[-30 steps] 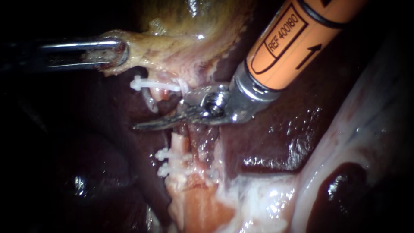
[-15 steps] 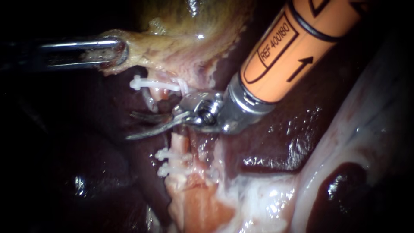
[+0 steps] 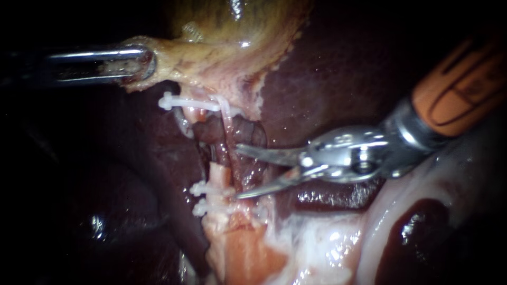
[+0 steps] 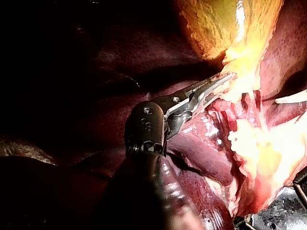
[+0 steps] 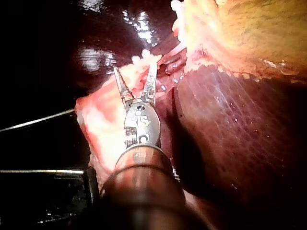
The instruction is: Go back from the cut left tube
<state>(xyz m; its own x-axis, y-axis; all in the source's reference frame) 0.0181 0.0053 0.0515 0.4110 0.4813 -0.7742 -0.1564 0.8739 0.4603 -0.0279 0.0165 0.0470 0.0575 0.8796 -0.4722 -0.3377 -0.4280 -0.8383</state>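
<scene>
The left tube is cut. Its upper stump carries a white clip (image 3: pixel 190 103) and its lower stump (image 3: pixel 217 174) carries two white clips (image 3: pixel 203 198). A thin pale tube (image 3: pixel 227 124) still runs whole just right of the gap. My right instrument (image 3: pixel 237 172) comes in from the right, and its two curved blades stand open just right of the stumps, holding nothing. In its wrist view the open blades (image 5: pixel 135 71) point at the pale clipped tissue. My left instrument (image 3: pixel 134 63) is shut on the gallbladder's yellowish edge (image 4: pixel 235 72) and holds it up and to the left.
The gallbladder (image 3: pixel 232 26) hangs above the tubes. Dark liver (image 3: pixel 327 79) lies behind and under the right instrument. Pale fatty tissue (image 3: pixel 317 243) spreads below, with a dark pool of blood (image 3: pixel 417 232) at the lower right.
My right instrument has drawn back to the right, off the gap between the stumps. Its blades went from nearly shut to wide open. The left instrument has held still.
</scene>
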